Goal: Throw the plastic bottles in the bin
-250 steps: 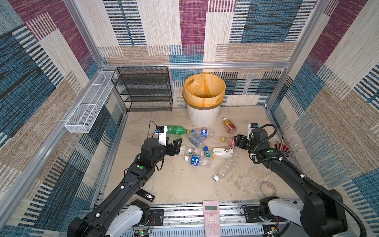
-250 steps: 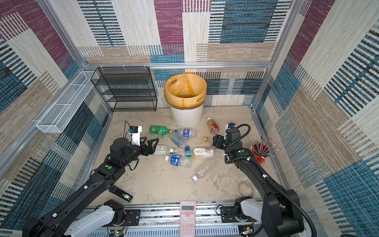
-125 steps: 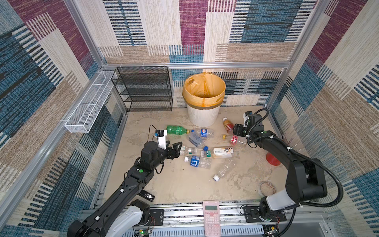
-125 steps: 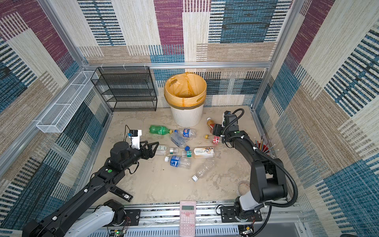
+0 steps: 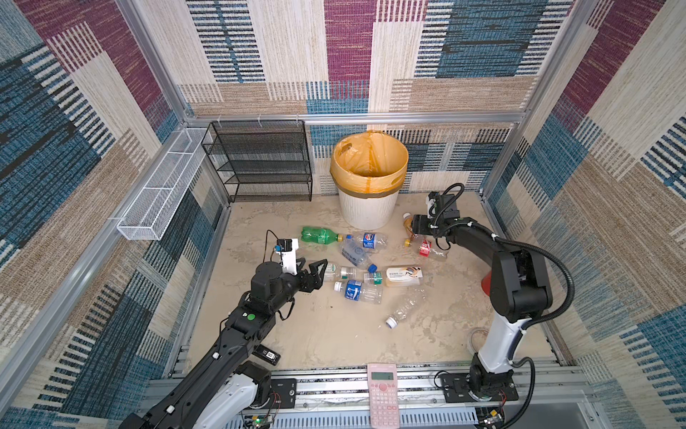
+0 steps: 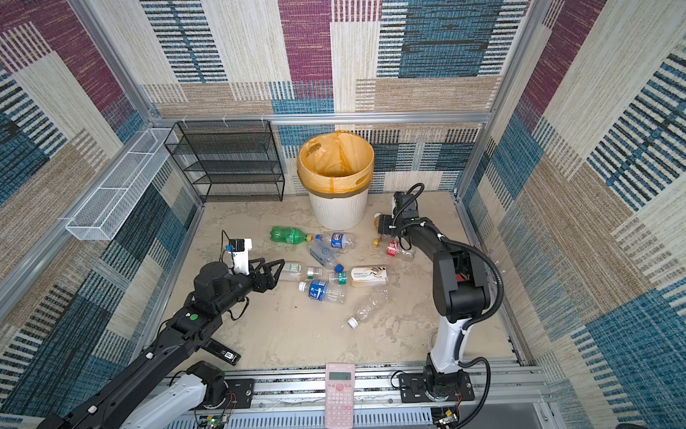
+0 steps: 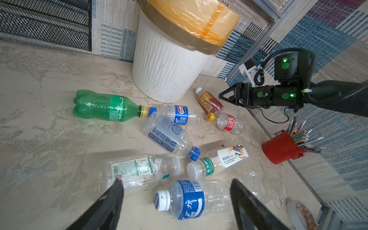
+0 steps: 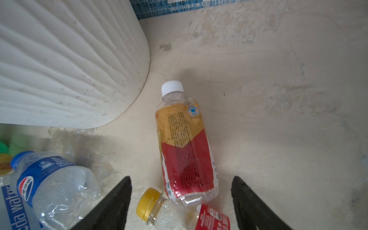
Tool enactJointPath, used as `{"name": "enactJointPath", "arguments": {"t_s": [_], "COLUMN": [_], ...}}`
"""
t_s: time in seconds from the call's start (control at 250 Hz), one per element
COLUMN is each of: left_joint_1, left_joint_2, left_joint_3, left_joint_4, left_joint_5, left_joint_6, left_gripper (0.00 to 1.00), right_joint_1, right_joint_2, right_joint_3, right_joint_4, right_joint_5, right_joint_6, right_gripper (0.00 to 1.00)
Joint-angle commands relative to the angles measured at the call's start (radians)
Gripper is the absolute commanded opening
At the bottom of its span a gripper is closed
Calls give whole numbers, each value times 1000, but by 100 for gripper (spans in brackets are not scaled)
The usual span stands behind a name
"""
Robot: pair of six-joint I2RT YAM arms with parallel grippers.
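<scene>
Several plastic bottles lie in front of the bin (image 5: 369, 213), white with an orange bag. My left gripper (image 5: 319, 275) is open and empty. In its wrist view the blue-label bottle (image 7: 187, 199) lies between the fingers, and a clear white-label bottle (image 7: 137, 171) lies by one fingertip. My right gripper (image 5: 414, 228) is open beside the bin. It hangs over an orange-red bottle (image 8: 185, 143), whose base end sits between the jaws without touching them. A yellow-capped red-label bottle (image 8: 157, 207) lies there too. Further left lie the green bottle (image 5: 319, 234) and the cream bottle (image 5: 402, 275).
A black mesh rack (image 5: 260, 159) and a white wire basket (image 5: 159, 193) stand at the back left. A red cup of pencils (image 7: 282, 147) stands by the right wall behind the right arm. A pink calculator (image 5: 383, 393) and a tape roll (image 7: 300, 215) lie near the front.
The right arm swung from beside the red cup to the back, over the orange-red bottle by the bin. The left gripper shifted only slightly.
</scene>
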Motion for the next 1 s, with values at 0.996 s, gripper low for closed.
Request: {"name": "enactJointPath", "arguments": {"t_s": [0.996], "left_joint_1": [0], "left_joint_2": [-17], "left_joint_3": [-10], "left_joint_4": [-15], "left_joint_5": [-8], "left_joint_6": [-18], "left_gripper": [84], "right_joint_1": [1], "right_joint_2": [-31], "right_joint_3": [14], "right_joint_4": [51], "right_joint_5": [-38], "right_joint_6": [-18], "right_gripper": [58]}}
